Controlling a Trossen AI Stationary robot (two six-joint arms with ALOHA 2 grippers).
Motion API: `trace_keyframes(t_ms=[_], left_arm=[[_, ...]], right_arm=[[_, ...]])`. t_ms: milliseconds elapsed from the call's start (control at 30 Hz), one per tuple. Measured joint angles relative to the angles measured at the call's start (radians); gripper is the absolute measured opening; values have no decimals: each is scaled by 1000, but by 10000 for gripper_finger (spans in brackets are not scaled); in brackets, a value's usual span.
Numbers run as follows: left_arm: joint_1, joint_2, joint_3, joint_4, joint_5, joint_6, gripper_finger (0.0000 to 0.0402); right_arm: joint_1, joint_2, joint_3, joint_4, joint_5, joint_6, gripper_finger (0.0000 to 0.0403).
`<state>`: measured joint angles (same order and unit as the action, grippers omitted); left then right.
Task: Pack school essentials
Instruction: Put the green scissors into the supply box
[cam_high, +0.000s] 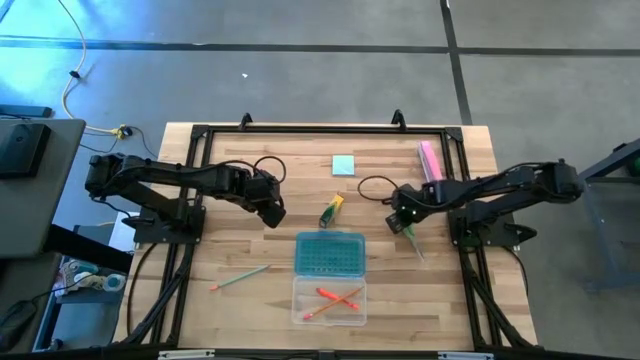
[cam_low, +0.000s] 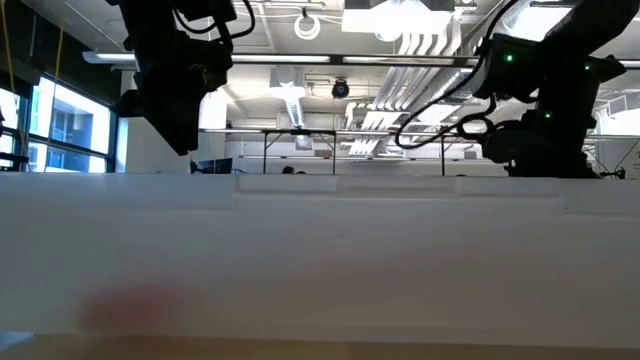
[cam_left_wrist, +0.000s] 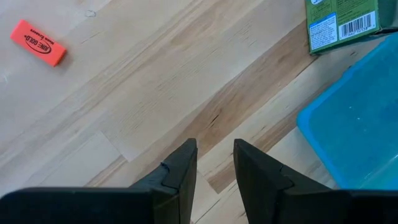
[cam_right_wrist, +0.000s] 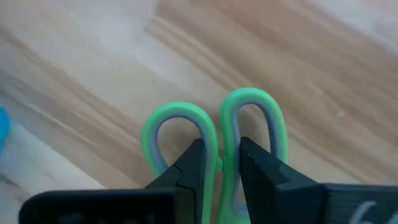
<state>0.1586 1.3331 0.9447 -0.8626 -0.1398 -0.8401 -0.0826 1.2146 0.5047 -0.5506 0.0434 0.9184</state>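
Pinching the scissors (cam_right_wrist: 214, 140) where the handle loops met, the right gripper (cam_right_wrist: 221, 163) risked them pivoting or slipping when lifted.

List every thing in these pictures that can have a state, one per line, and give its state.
Clear plastic box: open, orange-red pencils inside.
Teal lid: swung back flat on the table.
Green-handled scissors: on the table, handles together, gripped between the loops.
Right gripper: shut on the scissors.
Left gripper: empty, fingers slightly apart.
Green pencil: loose on the table, unpacked.
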Motion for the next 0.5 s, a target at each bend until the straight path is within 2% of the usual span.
trace_keyframes(t_ms=[267, 500], left_arm=[[0, 0, 0, -1, 5, 14, 94], [0, 0, 0, -1, 21, 25, 94]], right_arm=[[57, -111, 0, 63, -40, 0, 58], [147, -177, 3, 377, -25, -63, 58]])
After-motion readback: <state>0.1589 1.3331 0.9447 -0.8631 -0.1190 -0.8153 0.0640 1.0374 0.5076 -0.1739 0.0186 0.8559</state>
